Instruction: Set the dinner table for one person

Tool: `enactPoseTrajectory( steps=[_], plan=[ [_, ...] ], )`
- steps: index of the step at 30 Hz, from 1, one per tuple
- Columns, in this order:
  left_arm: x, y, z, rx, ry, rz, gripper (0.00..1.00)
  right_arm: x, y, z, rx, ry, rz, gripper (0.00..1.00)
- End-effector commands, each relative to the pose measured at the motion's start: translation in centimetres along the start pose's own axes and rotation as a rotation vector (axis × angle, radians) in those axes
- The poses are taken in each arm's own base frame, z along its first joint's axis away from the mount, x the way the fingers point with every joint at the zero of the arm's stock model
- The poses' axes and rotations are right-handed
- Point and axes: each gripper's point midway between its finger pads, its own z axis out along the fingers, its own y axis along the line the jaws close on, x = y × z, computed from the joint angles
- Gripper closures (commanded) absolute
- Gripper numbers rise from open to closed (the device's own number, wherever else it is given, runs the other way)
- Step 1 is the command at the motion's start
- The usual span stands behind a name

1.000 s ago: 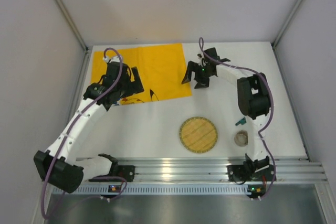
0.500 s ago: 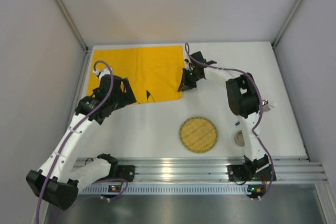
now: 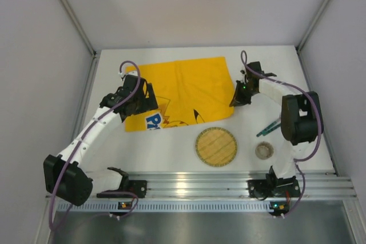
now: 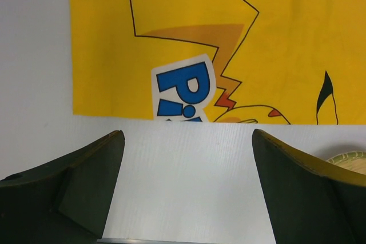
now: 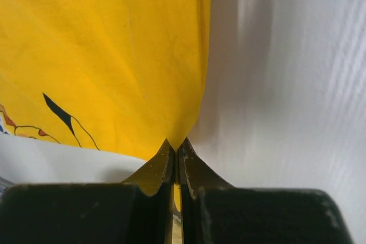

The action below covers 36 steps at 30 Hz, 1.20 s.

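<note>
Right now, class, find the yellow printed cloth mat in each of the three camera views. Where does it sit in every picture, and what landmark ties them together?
Top external: the yellow mat lies rumpled in the upper middle.
Left wrist: it fills the upper picture, beyond the open left tool.
Right wrist: it fills the upper left, its corner pinched in the right tool.
Shared landmark: the black pointed mark on the print.

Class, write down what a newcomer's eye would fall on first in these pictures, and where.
The bright yellow printed cloth mat spreads across the far middle of the white dinner table, its right near corner pinched in the shut right gripper. Nearer the arms' bases lies a round woven disc.
</note>
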Motion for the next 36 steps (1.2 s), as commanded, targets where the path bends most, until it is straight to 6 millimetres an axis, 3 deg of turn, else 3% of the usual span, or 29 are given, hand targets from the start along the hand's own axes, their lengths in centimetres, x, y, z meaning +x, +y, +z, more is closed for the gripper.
enactPoseTrajectory(
  steps=[1,5,9,10,12,13,14,20,21,23,24,29,32,36],
  plan=[
    [-1.0,-2.0,1.3,0.08,-0.024,0.008,0.02,2.2,-1.9,-2.0,0.062,-0.006,-0.009,1.0],
    [-0.6,-2.7,2.8,0.088,0.007,0.023,0.02,5.1,-4.3,-3.5,0.14,0.012,0.024,1.0],
    [0.2,-2.9,4.1,0.083,0.043,0.036,0.02,6.4,-6.0,-4.2,0.209,0.024,0.052,1.0],
    [0.5,-2.9,4.6,0.08,0.058,0.041,0.02,6.7,-6.3,-4.4,0.222,0.034,0.056,0.92],
    [0.5,-3.2,4.9,0.086,0.066,0.038,0.03,6.2,-6.7,-5.1,0.257,0.018,0.047,0.55],
    [0.6,-3.3,5.0,0.086,0.071,0.039,0.03,5.8,-7.0,-5.4,0.267,0.009,0.048,0.1],
    [0.4,-3.4,5.0,0.088,0.069,0.039,0.03,5.0,-6.7,-6.3,0.269,-0.017,0.039,0.0],
    [0.6,-3.7,5.3,0.103,0.071,0.037,0.03,-0.2,-7.7,-11.6,0.346,-0.175,0.038,0.0],
    [0.7,-3.8,5.4,0.108,0.071,0.034,0.03,-0.8,-9.5,-12.7,0.418,-0.207,0.067,0.0],
    [1.1,-3.7,5.5,0.109,0.077,0.033,0.03,-0.4,-11.0,-13.2,0.455,-0.211,0.143,0.0],
    [1.2,-3.7,5.6,0.114,0.08,0.028,0.03,-0.2,-13.3,-13.8,0.458,-0.213,0.242,0.0],
    [2.0,-3.6,6.0,0.12,0.087,0.024,0.03,3.0,-17.4,-12.0,0.398,-0.161,0.459,0.03],
    [2.3,-3.5,6.2,0.119,0.094,0.027,0.03,3.2,-18.7,-11.8,0.419,-0.153,0.481,0.09],
    [2.5,-3.3,6.3,0.121,0.095,0.047,0.03,2.3,-18.8,-11.2,0.402,-0.16,0.488,0.12]
  ],
)
